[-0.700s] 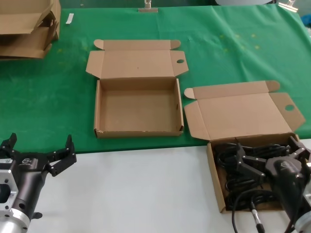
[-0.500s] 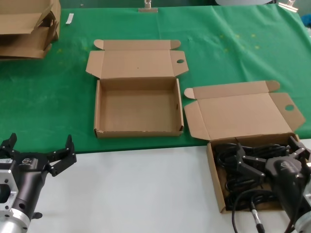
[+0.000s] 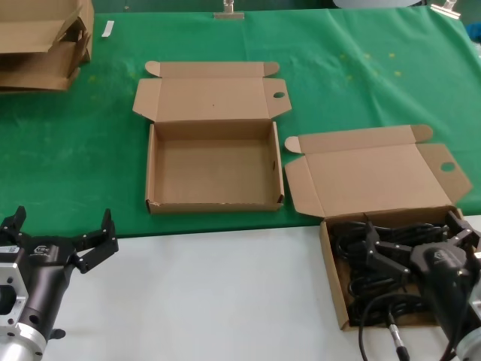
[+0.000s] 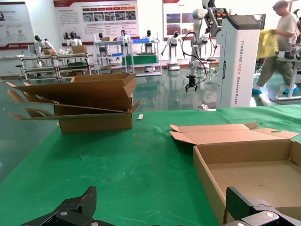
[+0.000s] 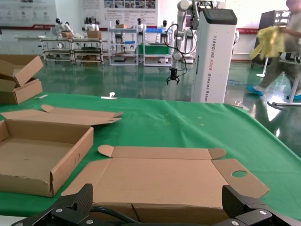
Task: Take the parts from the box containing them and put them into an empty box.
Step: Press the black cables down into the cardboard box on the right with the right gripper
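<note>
Black cable parts (image 3: 353,284) lie in the cardboard box (image 3: 328,280) at the near right, its lid (image 3: 372,177) folded back. My right gripper (image 3: 413,226) hangs open just over those cables, holding nothing; in the right wrist view a cable loop (image 5: 110,213) shows below its spread fingers (image 5: 80,198). The empty box (image 3: 212,167) sits in the middle of the green cloth, lid open. My left gripper (image 3: 64,219) stays parked at the near left, open, short of the empty box (image 4: 247,162).
A stack of open cardboard (image 3: 41,41) boxes sits at the far left corner of the green cloth (image 3: 90,158). White tabletop (image 3: 218,293) runs along the near side. A grey-tipped cable (image 3: 396,337) trails beside the right wrist.
</note>
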`<move>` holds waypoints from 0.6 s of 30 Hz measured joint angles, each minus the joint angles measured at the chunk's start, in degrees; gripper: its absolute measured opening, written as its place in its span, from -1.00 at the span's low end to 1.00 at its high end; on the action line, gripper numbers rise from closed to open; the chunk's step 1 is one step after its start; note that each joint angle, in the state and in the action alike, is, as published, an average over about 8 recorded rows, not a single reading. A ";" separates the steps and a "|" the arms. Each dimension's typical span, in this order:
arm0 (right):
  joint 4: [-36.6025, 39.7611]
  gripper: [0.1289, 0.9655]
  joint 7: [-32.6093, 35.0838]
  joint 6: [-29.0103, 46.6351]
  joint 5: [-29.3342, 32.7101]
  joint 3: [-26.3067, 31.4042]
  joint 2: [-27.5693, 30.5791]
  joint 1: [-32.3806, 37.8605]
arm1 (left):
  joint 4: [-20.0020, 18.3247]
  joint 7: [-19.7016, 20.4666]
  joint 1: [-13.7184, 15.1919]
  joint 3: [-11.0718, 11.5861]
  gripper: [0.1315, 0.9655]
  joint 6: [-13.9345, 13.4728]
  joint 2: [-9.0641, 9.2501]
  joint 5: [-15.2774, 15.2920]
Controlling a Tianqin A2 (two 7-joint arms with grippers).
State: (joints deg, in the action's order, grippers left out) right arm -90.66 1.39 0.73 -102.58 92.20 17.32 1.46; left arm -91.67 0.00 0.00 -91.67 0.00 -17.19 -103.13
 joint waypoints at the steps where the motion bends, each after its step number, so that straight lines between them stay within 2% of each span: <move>1: -0.19 1.00 0.08 0.07 0.06 -0.09 0.20 -0.11 | 0.00 0.00 0.00 0.00 1.00 0.00 0.00 0.00; 8: -3.22 1.00 2.91 4.23 0.31 -3.44 3.38 -2.19 | 0.00 0.00 0.00 0.00 1.00 0.00 0.00 0.00; 13: -6.05 1.00 5.72 10.18 0.37 -5.71 8.83 -4.09 | 0.00 0.00 0.00 0.00 1.00 0.00 0.00 0.01; 18: -6.80 1.00 13.91 18.02 1.28 -6.34 14.09 -4.86 | 0.00 0.00 0.00 0.00 1.00 0.00 0.00 0.01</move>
State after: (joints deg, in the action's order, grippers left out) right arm -97.46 15.31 18.75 -101.29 85.86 31.41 -3.40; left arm -91.67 0.00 0.00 -91.68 0.00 -17.19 -103.12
